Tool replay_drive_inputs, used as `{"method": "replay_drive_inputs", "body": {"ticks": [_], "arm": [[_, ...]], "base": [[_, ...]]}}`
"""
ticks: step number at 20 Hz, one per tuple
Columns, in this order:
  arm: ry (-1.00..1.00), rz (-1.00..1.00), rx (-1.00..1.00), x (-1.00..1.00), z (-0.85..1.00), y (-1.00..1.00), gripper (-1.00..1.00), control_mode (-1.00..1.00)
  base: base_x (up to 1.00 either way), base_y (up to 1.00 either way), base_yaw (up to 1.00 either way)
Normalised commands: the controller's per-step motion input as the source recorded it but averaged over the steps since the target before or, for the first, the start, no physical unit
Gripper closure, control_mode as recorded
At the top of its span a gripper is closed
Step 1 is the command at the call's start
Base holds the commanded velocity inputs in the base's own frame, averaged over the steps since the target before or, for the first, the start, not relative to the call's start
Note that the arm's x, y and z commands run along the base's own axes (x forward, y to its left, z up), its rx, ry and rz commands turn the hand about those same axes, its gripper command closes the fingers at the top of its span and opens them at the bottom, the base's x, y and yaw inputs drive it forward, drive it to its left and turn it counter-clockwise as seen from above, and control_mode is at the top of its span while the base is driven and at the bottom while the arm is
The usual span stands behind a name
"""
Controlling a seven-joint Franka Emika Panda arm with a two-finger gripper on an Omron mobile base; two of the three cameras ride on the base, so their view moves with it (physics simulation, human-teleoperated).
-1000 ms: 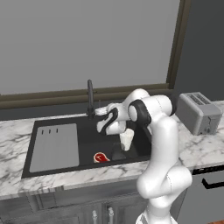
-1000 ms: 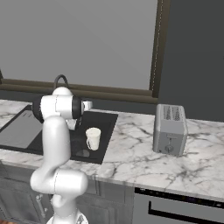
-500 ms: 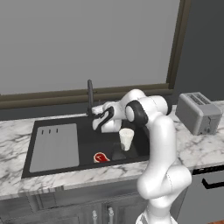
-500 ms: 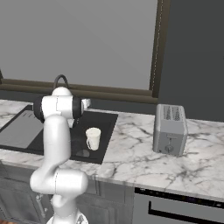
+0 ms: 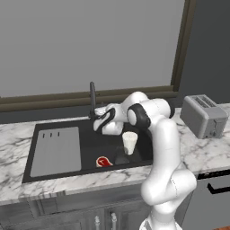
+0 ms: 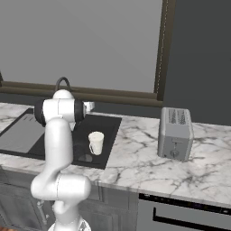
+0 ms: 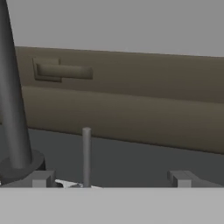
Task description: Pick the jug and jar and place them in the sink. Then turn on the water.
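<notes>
Hand state: the hand (image 5: 99, 122), at centre of the left base view, stands fully spread with nothing between its tips; in the hand view the two tips sit far apart at the bottom edge.
Hand position: close beside the base of the faucet (image 5: 92, 98), pointing toward the rear wall; the faucet's dark post (image 7: 12, 100) fills the left edge of the hand view, and a thin upright lever (image 7: 86, 155) rises at lower centre, between the tips.
Jug: the jug (image 5: 130, 143) stands upright inside the sink (image 5: 31, 155), right of centre in the left base view.
Jar: the jar (image 5: 121, 155) appears as a dark form just below-left of the jug, inside the basin; outline hard to read.
Other contents: a red item (image 5: 103, 161) lies on the basin floor, lower centre.
Water: no stream visible; judged that the tap step remains.
Risk one: the spread tips could pass either side of the thin lever and miss it, or strike the thick post.
Risk two: a sweep of the forearm could tip the jug, which stands directly beneath the arm.
Worktop: the toaster (image 6: 175, 133), at centre right of the right base view, is well apart and not at risk.
</notes>
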Motion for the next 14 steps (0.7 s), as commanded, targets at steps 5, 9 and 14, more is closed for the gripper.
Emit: {"method": "replay_drive_inputs", "body": {"ticks": [5, 9, 14], "arm": [[-0.02, -0.07, 0.0, 0.09, -0.01, 0.12, -1.0, -1.0], [0.0, -0.02, 0.0, 0.08, -0.03, 0.18, -1.0, -1.0], [0.0, 0.0, 0.0, 0.06, 0.0, 0.09, -1.0, -1.0]], "base": [[0.0, 0.0, 0.0], [0.0, 0.0, 0.0], [0.0, 0.0, 0.0]]}}
